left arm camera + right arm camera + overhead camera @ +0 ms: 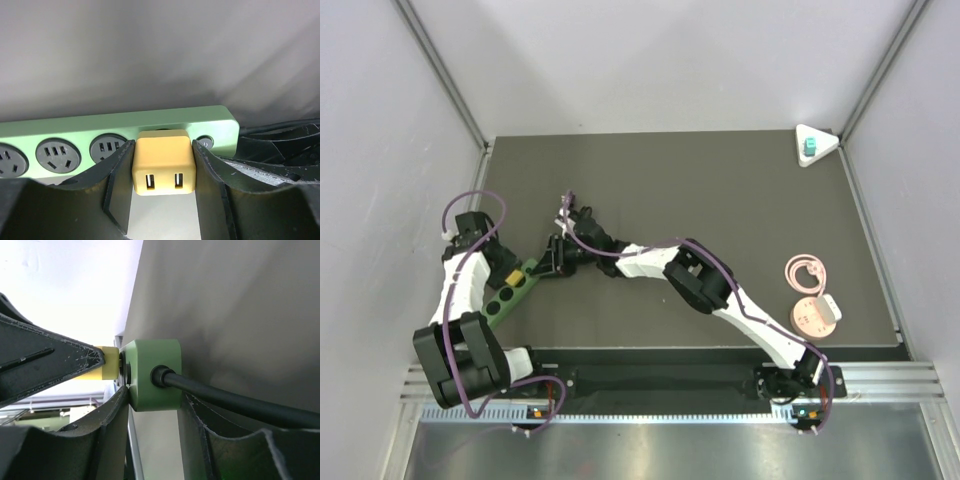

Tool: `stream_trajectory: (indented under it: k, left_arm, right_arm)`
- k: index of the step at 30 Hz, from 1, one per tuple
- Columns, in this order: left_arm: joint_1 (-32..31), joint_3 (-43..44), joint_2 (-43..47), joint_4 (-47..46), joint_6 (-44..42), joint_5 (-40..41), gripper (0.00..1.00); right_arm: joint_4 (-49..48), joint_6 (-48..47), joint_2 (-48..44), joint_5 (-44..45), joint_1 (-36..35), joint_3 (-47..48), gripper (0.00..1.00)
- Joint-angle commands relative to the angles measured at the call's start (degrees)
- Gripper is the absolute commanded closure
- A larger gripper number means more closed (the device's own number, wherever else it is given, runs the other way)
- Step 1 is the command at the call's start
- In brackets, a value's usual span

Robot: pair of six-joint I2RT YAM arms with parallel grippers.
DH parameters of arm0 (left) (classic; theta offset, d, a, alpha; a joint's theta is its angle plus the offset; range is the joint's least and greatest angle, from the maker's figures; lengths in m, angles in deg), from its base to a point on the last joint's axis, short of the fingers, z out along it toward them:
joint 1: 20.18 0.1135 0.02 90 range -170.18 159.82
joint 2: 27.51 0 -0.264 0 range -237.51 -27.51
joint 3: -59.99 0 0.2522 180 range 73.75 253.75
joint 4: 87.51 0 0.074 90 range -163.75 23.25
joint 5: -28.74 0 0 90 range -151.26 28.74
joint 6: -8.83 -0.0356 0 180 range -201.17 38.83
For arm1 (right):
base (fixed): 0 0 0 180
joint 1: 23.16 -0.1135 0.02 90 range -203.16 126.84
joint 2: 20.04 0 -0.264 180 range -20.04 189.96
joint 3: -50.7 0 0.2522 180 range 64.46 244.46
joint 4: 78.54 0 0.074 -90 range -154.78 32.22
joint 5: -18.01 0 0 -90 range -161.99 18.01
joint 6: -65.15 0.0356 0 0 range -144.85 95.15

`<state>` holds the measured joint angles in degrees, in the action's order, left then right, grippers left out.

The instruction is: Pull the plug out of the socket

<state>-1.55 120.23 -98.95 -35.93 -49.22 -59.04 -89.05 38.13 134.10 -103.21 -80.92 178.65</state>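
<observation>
The teal plug (810, 148) sits in the white triangular socket (826, 141) at the far right corner of the mat, far from both grippers. My left gripper (508, 280) is shut on a small yellow cube (163, 162) plugged into a green power strip (100, 127); its fingers (117, 185) press both sides of the cube. My right gripper (544, 266) is shut on the cable end of the green power strip (150, 375). The yellow cube (109, 365) also shows there, beside the left finger.
The strip's black cable (240, 402) runs off to the right. A round pink disc (813, 316) with a small white cube (830, 303) and a pink coiled ring (806, 270) lie at the right. Enclosure walls stand on the left, right and back.
</observation>
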Motion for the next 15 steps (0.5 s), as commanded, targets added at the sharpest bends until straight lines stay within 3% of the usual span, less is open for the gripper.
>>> stream_trajectory:
  k: [1,6,15]
  left_arm:
    - [-0.6,3.4,1.4,1.1,3.0,-9.2,1.0]
    - [-0.5,5.1,2.2,2.1,4.2,-10.5,1.0]
    - [-0.5,7.3,1.2,3.0,7.1,-14.5,1.0]
  right_arm:
    - [13.6,-8.0,2.7,9.2,-1.6,3.3,1.0]
    - [25.7,-12.1,4.4,12.6,-1.8,7.0,1.0]
    - [35.8,-14.7,6.3,15.8,-1.7,9.6,1.0]
